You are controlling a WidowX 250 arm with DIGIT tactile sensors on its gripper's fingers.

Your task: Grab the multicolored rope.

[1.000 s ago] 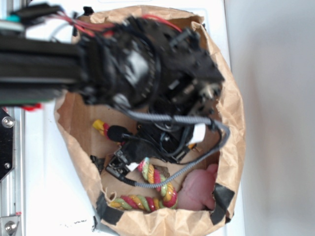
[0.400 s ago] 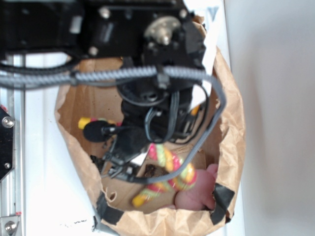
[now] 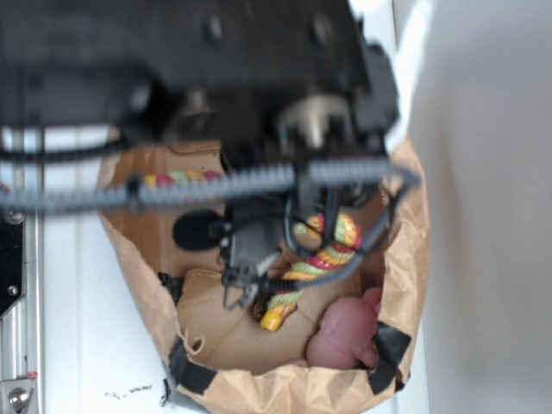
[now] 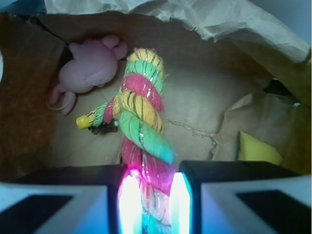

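Multicolored rope (image 4: 141, 122) now hangs off the bag (image 3: 405, 259) floor vs a sec ago, gripper (image 4: 148, 195) clamped on it; pink plush (image 4: 90, 66) left below. Grab looks done.

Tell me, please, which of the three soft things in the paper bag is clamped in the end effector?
The multicolored rope; the pink plush toy and yellow sponge lie untouched on the bag floor.

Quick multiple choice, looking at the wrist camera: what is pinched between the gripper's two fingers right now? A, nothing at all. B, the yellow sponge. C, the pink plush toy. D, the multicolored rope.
D: in the wrist view the gripper is closed on the multicolored rope, while the pink plush toy and the yellow sponge lie apart in the paper bag.
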